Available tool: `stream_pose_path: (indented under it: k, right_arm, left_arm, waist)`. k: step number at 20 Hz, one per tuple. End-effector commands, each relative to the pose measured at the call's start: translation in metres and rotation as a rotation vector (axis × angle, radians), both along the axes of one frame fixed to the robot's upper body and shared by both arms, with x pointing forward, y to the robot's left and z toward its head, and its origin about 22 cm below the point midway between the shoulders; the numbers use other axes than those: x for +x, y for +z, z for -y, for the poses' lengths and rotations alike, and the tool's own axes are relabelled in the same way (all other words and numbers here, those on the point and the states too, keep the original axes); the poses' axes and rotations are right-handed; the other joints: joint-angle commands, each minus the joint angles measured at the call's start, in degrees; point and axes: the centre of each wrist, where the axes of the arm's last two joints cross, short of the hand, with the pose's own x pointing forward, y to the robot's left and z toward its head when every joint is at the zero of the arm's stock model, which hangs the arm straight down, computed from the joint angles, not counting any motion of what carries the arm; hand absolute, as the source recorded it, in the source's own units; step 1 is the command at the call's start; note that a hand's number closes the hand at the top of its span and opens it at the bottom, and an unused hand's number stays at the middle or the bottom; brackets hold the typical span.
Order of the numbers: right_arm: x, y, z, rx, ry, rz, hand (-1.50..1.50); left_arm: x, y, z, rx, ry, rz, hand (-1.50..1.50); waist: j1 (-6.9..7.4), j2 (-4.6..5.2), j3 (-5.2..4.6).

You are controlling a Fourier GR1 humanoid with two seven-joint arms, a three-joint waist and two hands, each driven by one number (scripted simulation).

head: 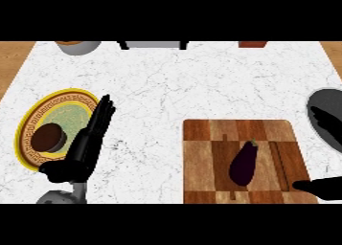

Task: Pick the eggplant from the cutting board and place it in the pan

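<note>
Dark purple eggplant point(244, 162) lies mid brown wooden cutting board point(238, 160), right hand point(329, 187) at its lower right corner, finger state unclear; a glancing approach could roll it before reaching grey round pan point(327, 103).

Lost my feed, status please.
Left hand open, resting by plate. Right hand at cutting board corner. Eggplant on board, unheld.

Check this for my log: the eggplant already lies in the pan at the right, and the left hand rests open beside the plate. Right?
Not quite. The head view shows the eggplant lying on the cutting board, not in the pan at the right. The left hand does rest open beside the plate.
</note>
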Motion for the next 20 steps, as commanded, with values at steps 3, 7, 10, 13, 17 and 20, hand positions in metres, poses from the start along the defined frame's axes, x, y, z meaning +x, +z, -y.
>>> stream_pose_path:
  k: [3, 7, 10, 13, 17, 20]
  right_arm:
    - [0.025, 0.003, -0.014, -0.215, 0.122, -0.234, -1.5]
    - [0.051, -0.009, -0.047, -0.313, 0.205, -0.358, -1.5]
    - [0.047, -0.035, -0.07, -0.388, 0.253, -0.378, -1.5]
    - [0.041, -0.053, -0.086, -0.436, 0.278, -0.463, -1.5]
    - [0.059, -0.053, -0.086, -0.402, 0.261, -0.469, -1.5]
    - [0.052, -0.061, -0.104, -0.375, 0.249, -0.47, -1.5]
  left_arm:
    - [-0.006, -0.006, 0.012, -0.011, -0.007, 0.003, 0.0]
    - [-0.012, 0.002, 0.01, -0.008, -0.038, 0.005, 0.0]
    - [-0.004, -0.002, -0.008, 0.004, -0.007, -0.002, 0.0]
    - [0.01, -0.004, 0.012, 0.002, 0.003, -0.021, 0.0]
    - [0.0, 0.0, 0.003, 0.002, 0.023, 0.026, 0.0]
    - [-0.013, 0.006, -0.009, -0.01, 0.02, -0.015, 0.0]
  waist:
    - [0.69, 0.07, 0.01]
    - [1.75, 0.14, 0.04]
    - [0.35, 0.01, 0.06]
    - [-0.35, 0.03, 0.05]
    - [-0.29, -0.1, 0.06]
    - [-0.24, -0.14, 0.07]
